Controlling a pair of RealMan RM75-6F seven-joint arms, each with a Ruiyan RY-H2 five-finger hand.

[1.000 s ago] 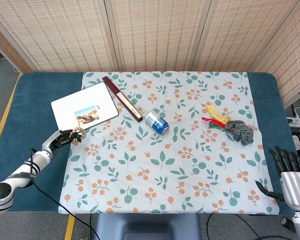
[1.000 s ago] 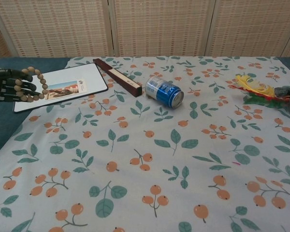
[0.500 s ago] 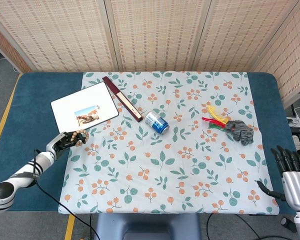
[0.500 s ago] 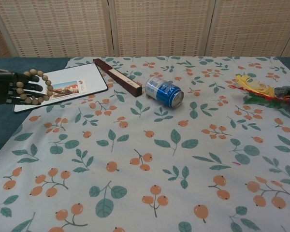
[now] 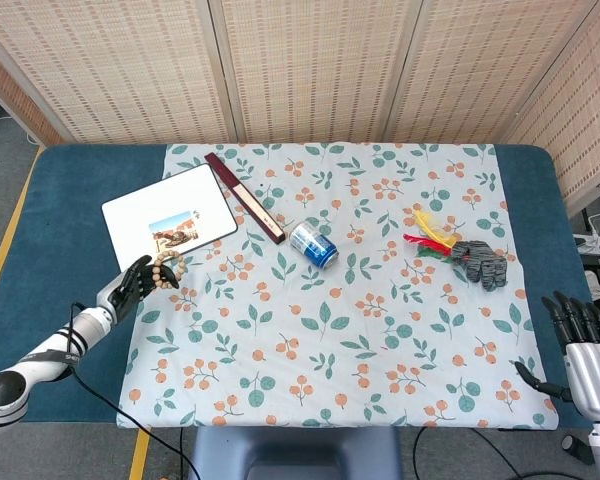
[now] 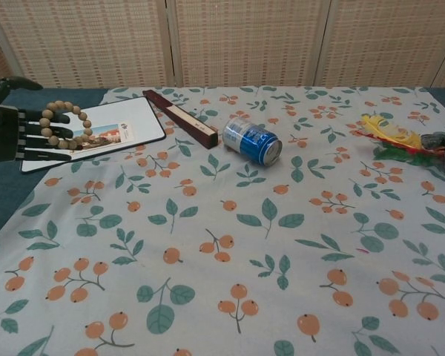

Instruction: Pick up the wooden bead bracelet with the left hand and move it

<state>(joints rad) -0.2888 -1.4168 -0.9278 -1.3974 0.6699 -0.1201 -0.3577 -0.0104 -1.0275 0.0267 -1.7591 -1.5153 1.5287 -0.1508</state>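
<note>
Bracelet (image 6: 63, 124) hangs looped over the extended fingers (image 6: 43, 136) of the left hand (image 6: 18, 132), raised above the left edge of the floral cloth (image 5: 340, 300), near the white card (image 5: 168, 216). Fingers look spread rather than clenched, so tilting them down risks the beads sliding off; carry them level. Dark wooden stick (image 5: 244, 196) and blue can (image 5: 313, 245) lie toward the centre. Right hand (image 5: 585, 350) idles with straight, released fingers off the bench corner.

Staged robot test room, not lived-in home. Woven reed screen panels (image 5: 310, 65) wall off 12 o'clock; blue padded table (image 5: 70, 190) under floral cloth (image 5: 340, 300); loose cables (image 5: 130, 425) at 7 o'clock.
</note>
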